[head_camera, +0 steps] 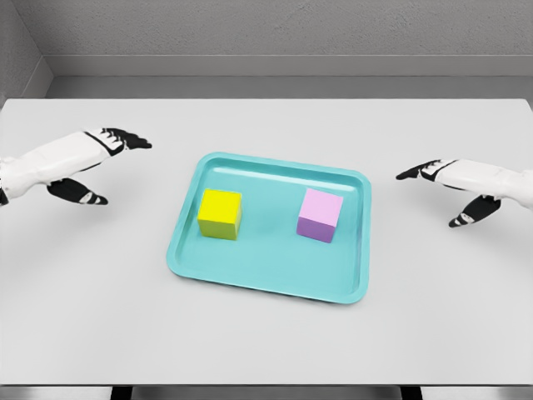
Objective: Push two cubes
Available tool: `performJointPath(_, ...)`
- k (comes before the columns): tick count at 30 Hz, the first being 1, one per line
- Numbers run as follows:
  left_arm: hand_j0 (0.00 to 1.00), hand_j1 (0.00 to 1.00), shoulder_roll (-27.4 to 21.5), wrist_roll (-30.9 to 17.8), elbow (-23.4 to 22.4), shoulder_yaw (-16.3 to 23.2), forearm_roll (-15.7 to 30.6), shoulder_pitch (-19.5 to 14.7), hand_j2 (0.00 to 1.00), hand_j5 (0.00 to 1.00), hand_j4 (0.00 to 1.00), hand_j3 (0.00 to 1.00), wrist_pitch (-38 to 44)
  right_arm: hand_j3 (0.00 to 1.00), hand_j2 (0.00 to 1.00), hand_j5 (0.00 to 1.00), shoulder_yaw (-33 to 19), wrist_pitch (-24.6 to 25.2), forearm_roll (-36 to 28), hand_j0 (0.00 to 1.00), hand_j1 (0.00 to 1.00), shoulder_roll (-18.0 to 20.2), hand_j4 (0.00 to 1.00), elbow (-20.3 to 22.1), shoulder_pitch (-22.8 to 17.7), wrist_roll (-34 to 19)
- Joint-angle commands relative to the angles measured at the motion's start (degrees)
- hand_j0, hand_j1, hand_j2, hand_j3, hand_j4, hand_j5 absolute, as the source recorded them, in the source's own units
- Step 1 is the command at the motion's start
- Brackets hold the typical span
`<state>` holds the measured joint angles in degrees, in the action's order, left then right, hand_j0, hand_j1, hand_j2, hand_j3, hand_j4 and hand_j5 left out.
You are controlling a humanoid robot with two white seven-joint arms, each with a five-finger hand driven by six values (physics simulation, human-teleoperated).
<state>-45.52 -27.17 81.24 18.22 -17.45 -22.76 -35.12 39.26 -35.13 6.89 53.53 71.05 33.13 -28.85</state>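
- Teal tray [271,283] lay flat near the middle of the white table [266,350], its long sides roughly parallel to the table's front edge, turned slightly.
- Yellow cube [220,213] sat upright in the left half of the tray, close to the tray's left rim but not touching it.
- Pink cube [320,215] sat upright in the right half of the tray, well apart from the yellow cube, clear of the right rim.
- Left hand [93,158] was over the table's left side, outside the tray; fingers spread and extended, thumb hanging down, holding nothing.
- Right hand [450,185] was over the table's right side, outside the tray; fingers likewise spread, empty.
- Neither hand touched tray or cubes.
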Motion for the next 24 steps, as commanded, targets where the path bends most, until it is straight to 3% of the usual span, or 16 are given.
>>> performJointPath(1, 1.00, 1.00, 0.3, -0.1, 0.1, 0.4, -2.9, 0.0, 1.00, 1.00, 1.00, 1.00, 0.1, 1.00, 1.00, 1.00, 0.1, 0.1, -0.4, 1.00, 1.00, 0.0, 1.00, 0.1, 0.0, 0.2)
performJointPath(3, 0.90, 0.90, -0.4, 0.2, 1.1, 0.4, -2.7, 0.4, 0.90, 0.90, 0.90, 0.90, 0.1, 1.00, 1.00, 1.00, 0.2, 0.1, -0.4, 1.00, 1.00, 0.4, 1.00, 0.1, 0.4, 0.0)
performJointPath(4, 0.76, 0.76, -0.6, 0.1, 1.6, 0.4, -2.7, 1.4, 0.76, 0.76, 0.76, 0.76, 0.1, 1.00, 1.00, 1.00, 0.5, 0.1, -0.6, 1.00, 1.00, 0.5, 1.00, -0.1, 0.4, 0.1)
performJointPath(5, 0.69, 0.69, -0.9, -0.3, 5.4, 0.3, -3.0, 2.2, 0.69, 0.69, 0.69, 0.69, 0.1, 1.00, 1.00, 1.00, 0.5, 0.1, -0.5, 1.00, 1.00, 1.1, 1.00, 0.0, 0.5, 0.9)
performJointPath(6, 0.66, 0.66, -2.5, -0.3, 9.7, -0.2, -3.2, 2.4, 0.66, 0.66, 0.66, 0.66, 0.1, 1.00, 1.00, 1.00, 0.4, 0.1, -0.5, 1.00, 1.00, 1.8, 1.00, -0.1, 0.5, 0.9)
performJointPath(7, 0.62, 0.62, -3.1, -0.4, 10.8, -0.3, -4.0, 2.3, 0.62, 0.62, 0.62, 0.62, 0.1, 1.00, 1.00, 1.00, 0.5, 0.1, -0.5, 1.00, 1.00, 1.9, 1.00, -0.1, 0.8, 0.9)
performJointPath(11, 0.63, 0.63, -3.1, -3.3, 10.9, -0.3, -6.6, 2.2, 0.63, 0.63, 0.63, 0.63, 0.1, 1.00, 1.00, 1.00, 0.6, 0.1, -0.4, 1.00, 1.00, 2.5, 1.00, 2.2, 1.6, 0.9)
performJointPath(12, 0.63, 0.63, -3.0, -3.4, 11.0, -0.3, -6.7, 2.2, 0.63, 0.63, 0.63, 0.63, 0.1, 0.95, 0.95, 0.95, 0.7, 0.1, -0.4, 0.95, 0.95, 2.5, 0.95, 3.8, 1.6, 0.6)
performJointPath(14, 0.63, 0.63, -0.9, -4.0, 10.4, 0.3, -9.4, 2.1, 0.63, 0.63, 0.63, 0.63, 0.1, 0.70, 0.70, 0.70, 0.7, 0.1, -0.1, 0.70, 0.70, 2.5, 0.70, 4.4, 1.7, 0.1)
performJointPath(15, 0.63, 0.63, 0.5, -4.0, 10.2, 0.3, -10.1, 2.1, 0.63, 0.63, 0.63, 0.63, 0.1, 0.51, 0.51, 0.51, 0.7, 0.1, 1.1, 0.51, 0.51, 2.5, 0.51, 4.4, 1.7, 0.0)
performJointPath(18, 0.63, 0.63, 2.8, -4.3, 9.8, 0.4, -10.8, 2.0, 0.63, 0.63, 0.63, 0.63, 0.1, 0.21, 0.21, 0.21, 0.6, 0.1, 2.1, 0.21, 0.21, 2.2, 0.21, 5.1, 1.9, -5.0)
performJointPath(20, 0.65, 0.65, 4.4, -4.2, 7.4, 0.4, -12.7, 2.0, 0.65, 0.65, 0.65, 0.65, 0.1, 0.13, 0.13, 0.13, 0.7, 0.1, 2.1, 0.13, 0.13, 2.2, 0.13, 6.6, 2.1, -6.2)
performJointPath(24, 0.65, 0.65, 4.5, -4.2, 6.1, 0.4, -12.6, 1.8, 0.65, 0.65, 0.65, 0.65, 0.1, 0.10, 0.10, 0.10, 0.7, 0.1, 3.7, 0.10, 0.10, 1.8, 0.10, 9.5, 2.9, -6.2)
